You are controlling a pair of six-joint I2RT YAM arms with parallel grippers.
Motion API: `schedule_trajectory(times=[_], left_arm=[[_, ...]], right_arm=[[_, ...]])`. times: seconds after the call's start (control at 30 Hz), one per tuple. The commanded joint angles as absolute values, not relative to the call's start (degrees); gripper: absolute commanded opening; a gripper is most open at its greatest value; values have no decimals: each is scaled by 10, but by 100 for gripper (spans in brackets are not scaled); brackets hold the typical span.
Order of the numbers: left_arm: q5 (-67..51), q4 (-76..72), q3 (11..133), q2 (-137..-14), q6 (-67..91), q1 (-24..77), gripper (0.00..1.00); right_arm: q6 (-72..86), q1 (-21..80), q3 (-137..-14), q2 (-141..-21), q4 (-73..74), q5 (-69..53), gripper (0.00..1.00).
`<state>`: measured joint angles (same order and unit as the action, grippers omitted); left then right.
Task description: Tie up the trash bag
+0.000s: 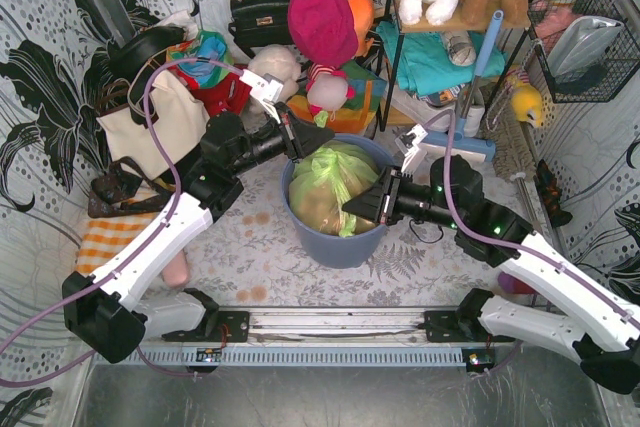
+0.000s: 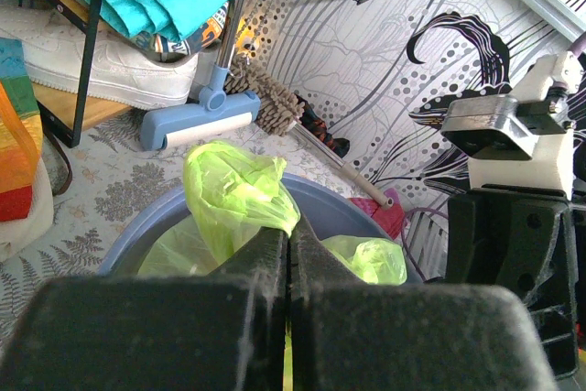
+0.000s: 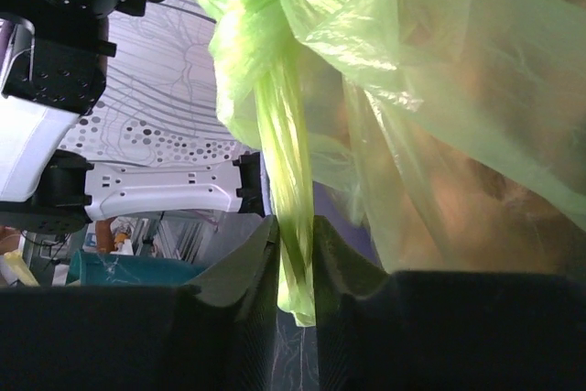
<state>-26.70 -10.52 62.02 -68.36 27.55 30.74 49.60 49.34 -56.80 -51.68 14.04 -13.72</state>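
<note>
Trash bag seems pinched by left end effector and right end effector.

The tabletop is covered with a pale cloth printed with grey ferns and flowers. A round blue-grey bin stands on it near the middle. To the left lie a cream tote bag, a dark brown bag and an orange-striped cloth. Behind the bin on the right, a light blue broom head rests on the cloth near a black rack leg. A metal rail runs along the near edge.
</note>
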Motion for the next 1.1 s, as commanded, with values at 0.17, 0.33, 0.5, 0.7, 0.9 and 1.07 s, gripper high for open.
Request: schedule_trajectory(times=[0.17,0.33,0.5,0.7,0.9,1.07], left_arm=[[-264,-125,637,-678,269,307,1],[-264,-126,637,-679,271,306,1],[-264,-125,637,-678,270,307,1],[-264,-124,639,-678,271,307,1],[-264,-117,642,-676,267,307,1],[-263,-116,642,-676,266,306,1]], right_arm=[[511,491,-567,-491,127,-154,9],[511,491,-567,-486,127,-158,8],[512,491,-568,-471,126,-139,9],[506,491,-578,-468,138,-127,12],[502,491,-584,-473,150,-112,7],[501,491,-585,-472,135,-124,0]])
